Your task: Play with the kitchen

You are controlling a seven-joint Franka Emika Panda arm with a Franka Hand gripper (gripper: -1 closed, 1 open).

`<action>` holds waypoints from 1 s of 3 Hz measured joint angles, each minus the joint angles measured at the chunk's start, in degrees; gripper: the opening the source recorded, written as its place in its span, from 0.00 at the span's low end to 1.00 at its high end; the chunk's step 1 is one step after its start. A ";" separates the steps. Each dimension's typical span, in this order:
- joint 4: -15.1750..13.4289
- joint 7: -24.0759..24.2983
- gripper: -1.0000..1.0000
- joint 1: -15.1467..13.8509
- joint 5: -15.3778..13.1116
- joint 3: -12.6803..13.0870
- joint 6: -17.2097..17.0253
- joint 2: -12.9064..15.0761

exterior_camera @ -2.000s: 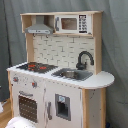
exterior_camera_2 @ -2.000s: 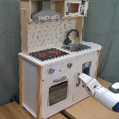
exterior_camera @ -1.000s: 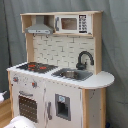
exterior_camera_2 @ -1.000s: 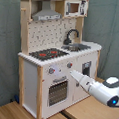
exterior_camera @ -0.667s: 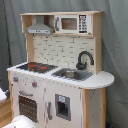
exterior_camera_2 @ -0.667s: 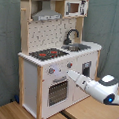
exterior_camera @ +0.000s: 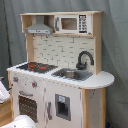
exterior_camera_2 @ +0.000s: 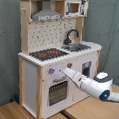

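The kitchen [exterior_camera: 60,75] is a tall white and light-wood toy unit, seen in both exterior views. It has a black stovetop [exterior_camera: 36,66] with red burners, a black faucet [exterior_camera: 85,59] over the sink [exterior_camera: 72,74], and a grey hood [exterior_camera: 40,29]. In the second exterior view my white arm [exterior_camera_2: 96,86] reaches in from the second exterior view's right. My gripper [exterior_camera_2: 65,72] is in the air in front of the knob panel of the kitchen [exterior_camera_2: 55,55], just above the windowed oven door [exterior_camera_2: 58,91].
A toy microwave [exterior_camera: 72,23] sits in the top shelf beside the hood. A grey curtain [exterior_camera: 115,50] hangs behind the unit. The unit stands on a wooden floor [exterior_camera_2: 22,113]. White arm parts [exterior_camera: 20,122] show at the bottom left of the first exterior view.
My arm has stretched from the second exterior view's right toward the kitchen's front, bringing the gripper closer to the knob panel. The kitchen itself has not moved.
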 joint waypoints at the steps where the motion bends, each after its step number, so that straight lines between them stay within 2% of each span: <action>1: 0.00 2.24 1.00 -2.89 0.00 -0.39 4.97 0.00; 3: -0.01 3.53 1.00 -9.29 0.01 -1.12 14.39 -0.50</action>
